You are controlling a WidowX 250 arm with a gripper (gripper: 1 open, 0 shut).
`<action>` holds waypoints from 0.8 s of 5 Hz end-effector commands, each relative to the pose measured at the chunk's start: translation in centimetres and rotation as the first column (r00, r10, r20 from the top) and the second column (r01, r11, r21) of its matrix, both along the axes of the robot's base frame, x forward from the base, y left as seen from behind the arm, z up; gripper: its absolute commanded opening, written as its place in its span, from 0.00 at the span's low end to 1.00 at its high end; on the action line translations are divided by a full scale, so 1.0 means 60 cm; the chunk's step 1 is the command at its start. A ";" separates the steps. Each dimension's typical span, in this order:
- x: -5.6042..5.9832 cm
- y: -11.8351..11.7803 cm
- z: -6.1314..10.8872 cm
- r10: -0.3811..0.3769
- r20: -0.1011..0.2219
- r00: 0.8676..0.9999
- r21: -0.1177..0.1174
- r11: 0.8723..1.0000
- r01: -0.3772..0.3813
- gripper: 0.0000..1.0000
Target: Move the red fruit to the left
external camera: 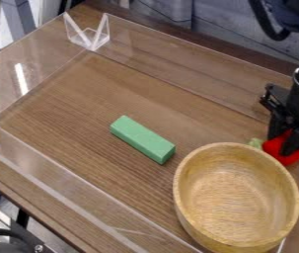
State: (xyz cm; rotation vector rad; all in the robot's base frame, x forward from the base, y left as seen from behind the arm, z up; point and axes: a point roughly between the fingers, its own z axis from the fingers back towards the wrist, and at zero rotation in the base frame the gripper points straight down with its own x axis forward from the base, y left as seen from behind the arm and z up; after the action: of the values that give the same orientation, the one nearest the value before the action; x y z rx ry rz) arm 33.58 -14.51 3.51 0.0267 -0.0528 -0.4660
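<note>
The red fruit (294, 153) lies on the wooden table at the far right, just behind the rim of the wooden bowl, with a bit of green leaf showing at its left. My gripper (291, 142) points straight down onto it. Its dark fingers (281, 130) stand close on either side of the fruit and hide the fruit's top. The jaws look shut on the fruit.
A big wooden bowl (191, 170) fills the front right corner. A green rectangular block (141, 138) lies in the middle of the table. Clear acrylic walls (34, 74) ring the table, with a small clear stand (89, 35) at the back left.
</note>
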 end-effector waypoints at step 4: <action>-0.001 -0.023 0.023 -0.100 0.085 0.991 -0.031 0.994 0.103 1.00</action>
State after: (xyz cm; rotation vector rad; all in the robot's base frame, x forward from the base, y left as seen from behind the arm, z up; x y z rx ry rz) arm 33.27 -15.36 3.23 0.0164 -0.0946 -0.5515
